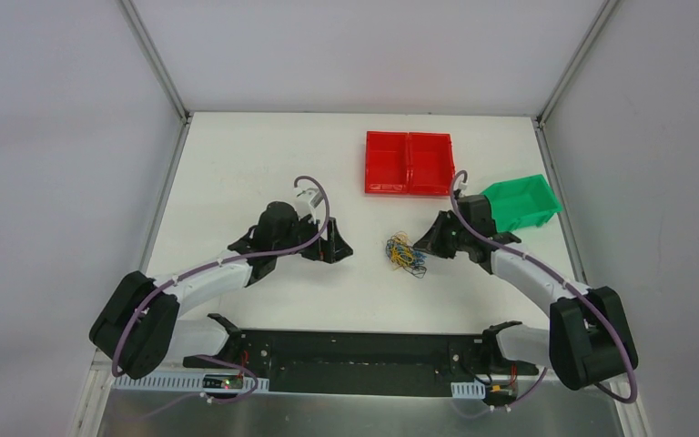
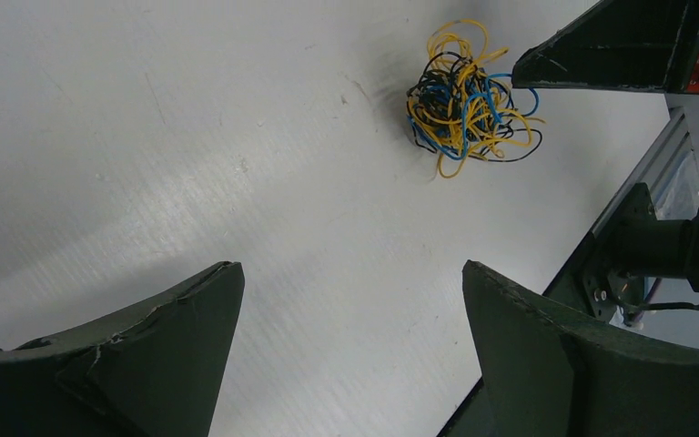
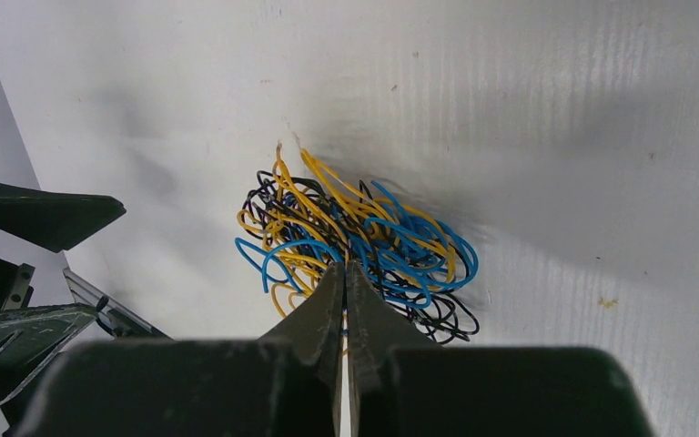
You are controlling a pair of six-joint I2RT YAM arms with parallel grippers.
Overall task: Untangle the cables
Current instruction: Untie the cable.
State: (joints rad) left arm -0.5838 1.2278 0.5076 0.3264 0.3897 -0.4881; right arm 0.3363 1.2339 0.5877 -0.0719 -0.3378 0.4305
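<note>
The cables [image 1: 405, 253] are a knotted clump of thin yellow, blue and black wires lying on the white table, right of centre. My right gripper [image 1: 426, 244] sits at the clump's right edge. In the right wrist view its fingers [image 3: 345, 267] are pressed together at the near side of the clump [image 3: 355, 228], with bits of yellow and blue wire showing in the thin gap between them. My left gripper [image 1: 337, 248] is open and empty, a short way left of the clump. In the left wrist view [image 2: 352, 273] the clump [image 2: 469, 100] lies ahead at the upper right.
A red two-compartment tray [image 1: 410, 162] stands behind the clump. A green bin [image 1: 523, 202] sits tilted at the right, close to my right arm. A metal rail and the arm bases [image 1: 355, 360] line the near edge. White walls enclose the table.
</note>
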